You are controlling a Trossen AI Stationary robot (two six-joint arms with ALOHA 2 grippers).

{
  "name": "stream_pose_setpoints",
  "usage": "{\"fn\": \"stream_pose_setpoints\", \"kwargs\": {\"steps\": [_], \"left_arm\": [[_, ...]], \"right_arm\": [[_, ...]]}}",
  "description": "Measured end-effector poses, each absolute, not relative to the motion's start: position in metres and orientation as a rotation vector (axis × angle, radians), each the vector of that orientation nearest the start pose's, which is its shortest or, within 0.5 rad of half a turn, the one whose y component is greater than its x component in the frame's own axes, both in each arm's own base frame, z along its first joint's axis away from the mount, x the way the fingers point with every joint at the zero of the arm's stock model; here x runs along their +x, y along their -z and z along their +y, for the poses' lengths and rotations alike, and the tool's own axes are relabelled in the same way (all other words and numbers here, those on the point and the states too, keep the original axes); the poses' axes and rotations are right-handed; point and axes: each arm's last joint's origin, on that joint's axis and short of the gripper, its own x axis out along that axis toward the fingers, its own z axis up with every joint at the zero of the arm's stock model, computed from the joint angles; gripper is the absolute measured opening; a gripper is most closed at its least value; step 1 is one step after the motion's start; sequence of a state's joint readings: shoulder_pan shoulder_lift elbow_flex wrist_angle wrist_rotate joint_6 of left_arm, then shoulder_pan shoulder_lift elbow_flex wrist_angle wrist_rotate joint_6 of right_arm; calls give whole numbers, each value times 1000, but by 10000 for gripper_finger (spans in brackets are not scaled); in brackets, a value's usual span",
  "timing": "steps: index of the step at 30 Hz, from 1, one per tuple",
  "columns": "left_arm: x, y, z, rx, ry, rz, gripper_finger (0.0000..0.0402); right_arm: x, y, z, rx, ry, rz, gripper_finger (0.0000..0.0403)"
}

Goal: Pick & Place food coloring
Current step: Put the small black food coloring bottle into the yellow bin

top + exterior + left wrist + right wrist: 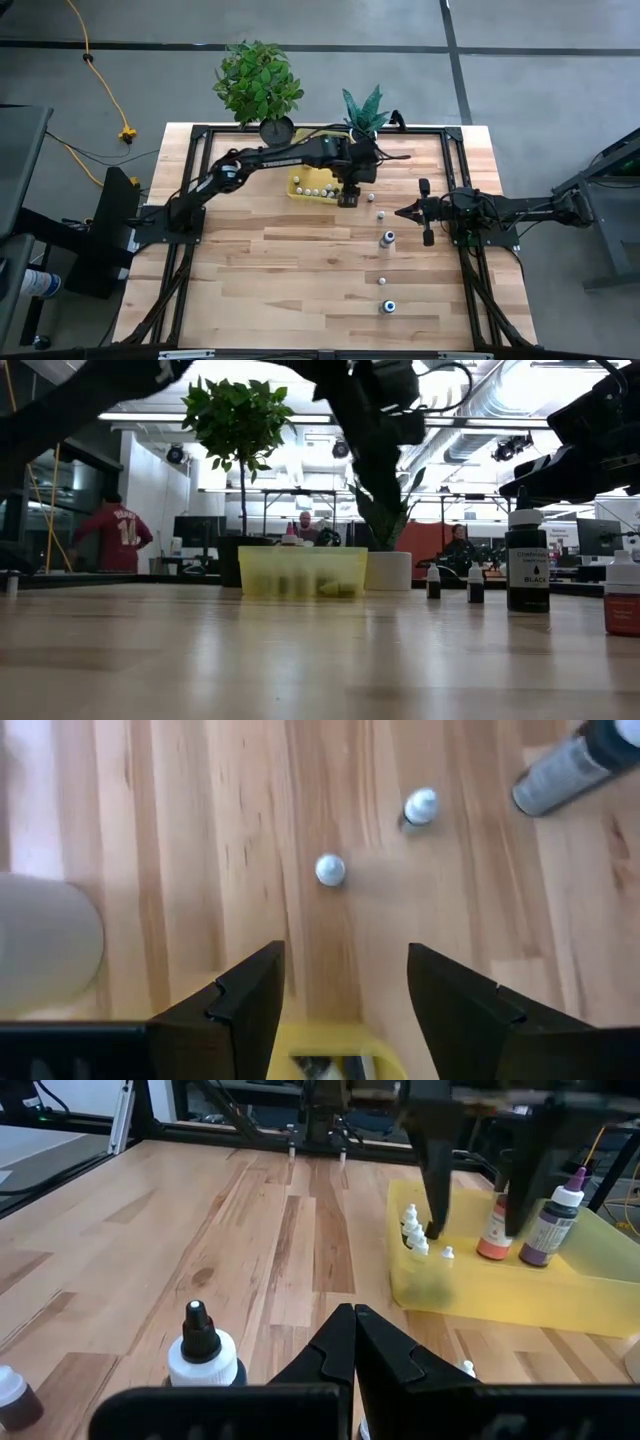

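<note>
The left hand (348, 197) hangs open over the right end of the yellow bin (300, 187), which holds several small bottles (317, 190). More bottles (387, 239) stand on the counter (280, 260) to the right. The right hand (402, 212) waits closed nearby.

I see the yellow bin (312, 185) near the table's (250, 280) far edge, small food coloring bottles (318, 189) inside it, left gripper (348, 199) over its right end, loose bottles (387, 239) strung right and nearer, right gripper (400, 211) further right
</note>
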State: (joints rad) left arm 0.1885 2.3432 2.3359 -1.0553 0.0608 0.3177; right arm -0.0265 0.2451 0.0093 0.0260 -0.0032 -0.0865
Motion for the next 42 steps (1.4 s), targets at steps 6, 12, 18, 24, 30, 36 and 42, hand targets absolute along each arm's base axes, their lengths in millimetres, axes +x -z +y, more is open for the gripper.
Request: {"fn": "stream_pose_setpoints", "kwargs": {"steps": [6, 12, 18, 24, 30, 36, 42], "left_arm": [[501, -242, 93, 152, 75, 1073, 202], [512, -225, 95, 172, 88, 1042, 202], [520, -221, 96, 163, 112, 960, 202], [523, -212, 95, 148, 142, 927, 202], [523, -200, 99, 141, 144, 924, 202], [524, -195, 103, 136, 128, 912, 202], [521, -182, 105, 99, 142, 935, 202]], "right_arm": [[111, -147, -3, -83, 14, 225, 0], [111, -147, -3, -83, 14, 227, 0], [111, -147, -3, -83, 14, 227, 0], [111, -147, -3, -83, 14, 227, 0], [111, -147, -3, -83, 14, 227, 0], [111, -147, -3, -83, 14, 227, 0], [111, -147, -3, -83, 14, 227, 0]]}}
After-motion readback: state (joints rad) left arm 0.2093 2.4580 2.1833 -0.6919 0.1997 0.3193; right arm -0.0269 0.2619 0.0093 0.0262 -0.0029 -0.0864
